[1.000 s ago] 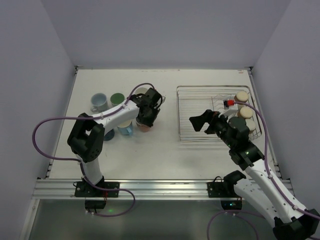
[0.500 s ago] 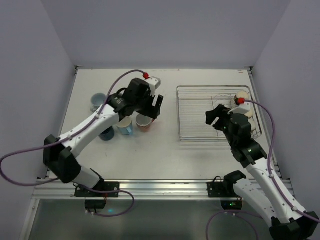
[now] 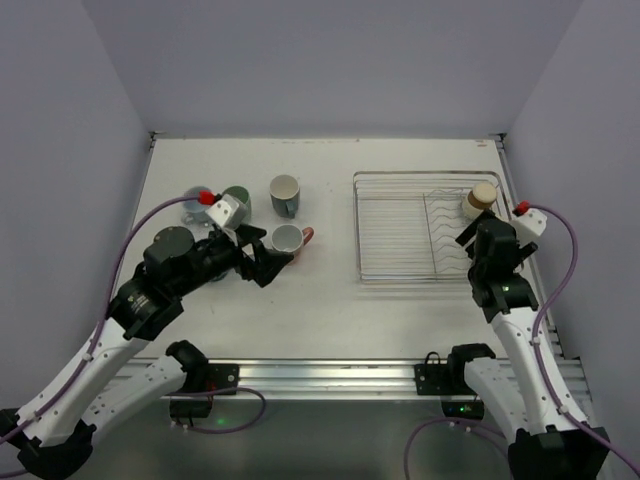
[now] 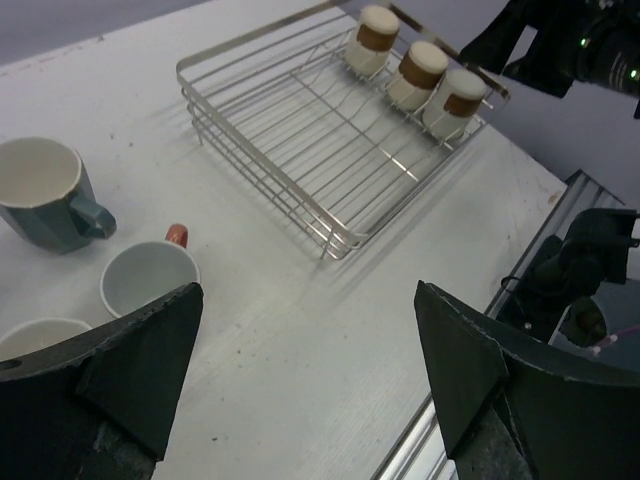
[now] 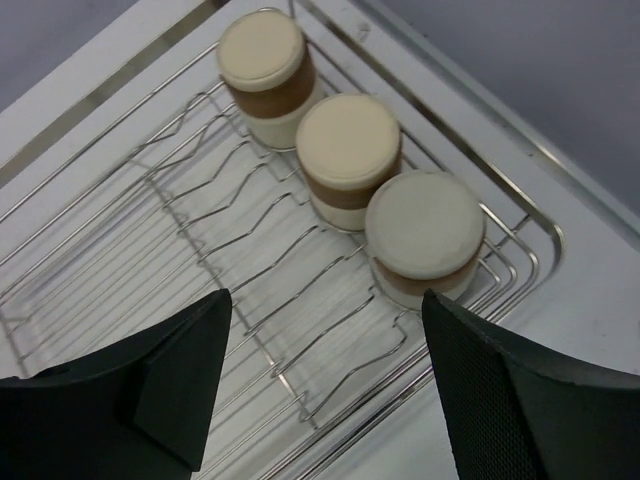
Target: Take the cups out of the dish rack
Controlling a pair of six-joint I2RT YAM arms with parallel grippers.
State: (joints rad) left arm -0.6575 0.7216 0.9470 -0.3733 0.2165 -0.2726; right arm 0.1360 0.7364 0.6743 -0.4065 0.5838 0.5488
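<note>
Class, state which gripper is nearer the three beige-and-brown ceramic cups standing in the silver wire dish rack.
Right. The right gripper hovers close above the cups; the left gripper sits across the table, left of the rack.

A white, lightly speckled tabletop (image 3: 330, 300) sits between pale lilac walls (image 3: 330, 60); a silver metal rail (image 3: 320, 375) runs along its near edge.

White table (image 3: 330, 300), top view. Wire dish rack (image 3: 392, 235) sits flat on it at 3 o'clock from centre. Loose cups stand upright at 10 o'clock: grey-blue mug (image 3: 284, 195), green cup (image 3: 240, 195) at its 9 o'clock, and salmon-handled mug (image 3: 288, 238) at its 6 o'clock, not touching.
</note>
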